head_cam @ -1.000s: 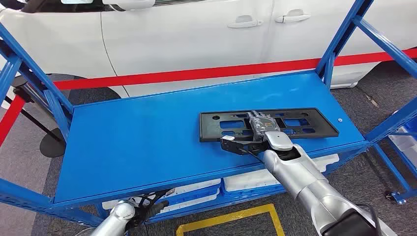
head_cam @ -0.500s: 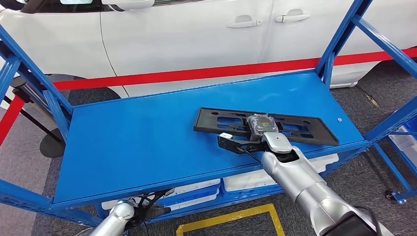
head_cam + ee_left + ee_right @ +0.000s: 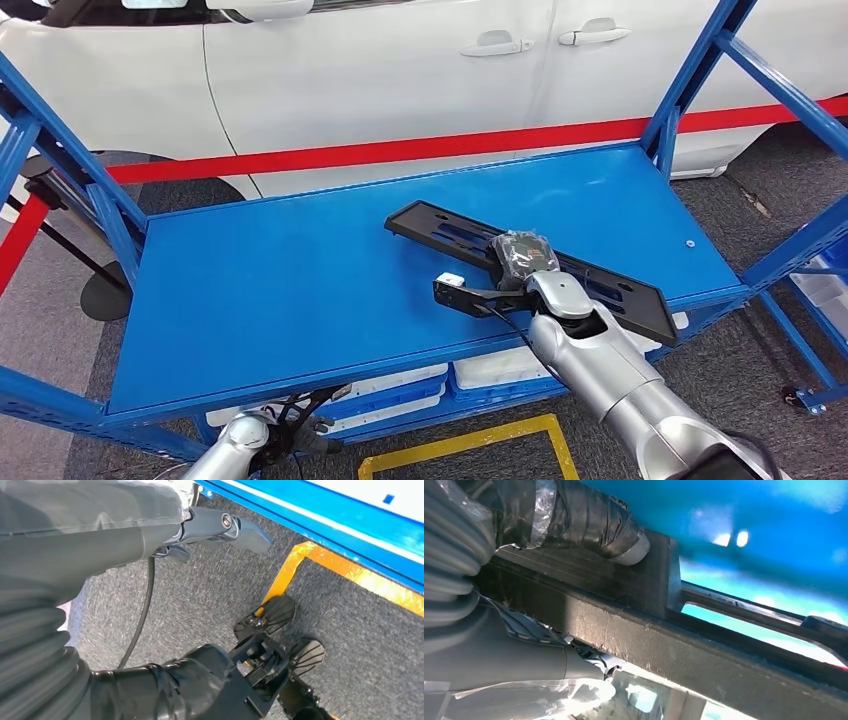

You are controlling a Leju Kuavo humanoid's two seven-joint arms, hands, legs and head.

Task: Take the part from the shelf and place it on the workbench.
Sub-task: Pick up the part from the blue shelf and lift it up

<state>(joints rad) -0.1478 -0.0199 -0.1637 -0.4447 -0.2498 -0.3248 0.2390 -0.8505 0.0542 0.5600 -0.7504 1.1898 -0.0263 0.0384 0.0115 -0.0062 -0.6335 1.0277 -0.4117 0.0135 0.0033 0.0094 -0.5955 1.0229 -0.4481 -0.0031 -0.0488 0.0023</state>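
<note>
Gripping: right robot hand (image 3: 523,256) holds black part (image 3: 440,226), tilted over blue shelf (image 3: 250,280).
Left robot hand (image 3: 220,527): low near floor, fingers apart, holding nothing.

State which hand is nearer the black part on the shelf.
Right. The right hand grips the black part at its middle; the left hand hangs below the shelf's front edge.

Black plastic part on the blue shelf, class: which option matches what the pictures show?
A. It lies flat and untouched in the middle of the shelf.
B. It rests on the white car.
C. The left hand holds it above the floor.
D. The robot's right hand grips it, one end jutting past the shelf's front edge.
D: in the head view the right hand grips the black part, which sits askew with one end past the blue shelf edge.
</note>
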